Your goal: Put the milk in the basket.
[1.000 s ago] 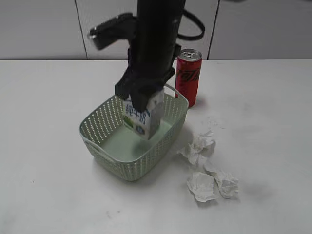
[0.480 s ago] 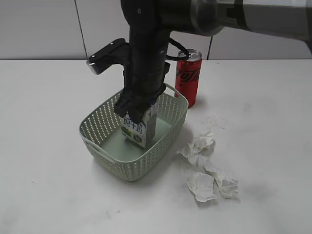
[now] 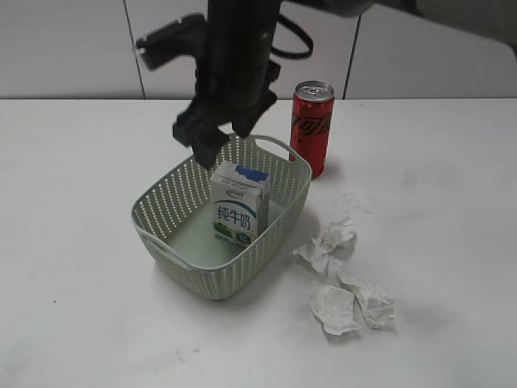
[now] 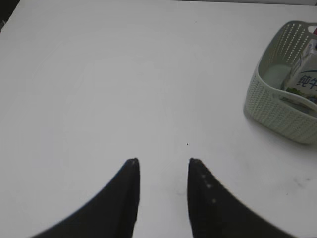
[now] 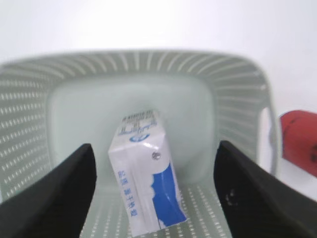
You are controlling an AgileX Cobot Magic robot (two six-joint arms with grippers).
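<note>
The milk carton (image 3: 238,205), white with blue lettering, stands upright on the floor of the pale green basket (image 3: 178,263). My right gripper (image 3: 212,139) hangs open just above it, apart from it. In the right wrist view the carton (image 5: 143,181) stands free between the spread fingers (image 5: 154,151), inside the basket (image 5: 237,94). My left gripper (image 4: 162,161) is open and empty over bare table; that view shows the basket (image 4: 277,111) and part of the carton (image 4: 307,79) at its right edge. The left gripper is out of the exterior view.
A red can (image 3: 312,128) stands just behind the basket's right corner; its edge also shows in the right wrist view (image 5: 299,141). Crumpled white tissues (image 3: 343,279) lie on the white table (image 3: 73,202) right of the basket. A grey wall runs behind.
My right gripper lowered the carton onto the basket floor, let go of it, and rose above it with its fingers open. The carton now stands free.
</note>
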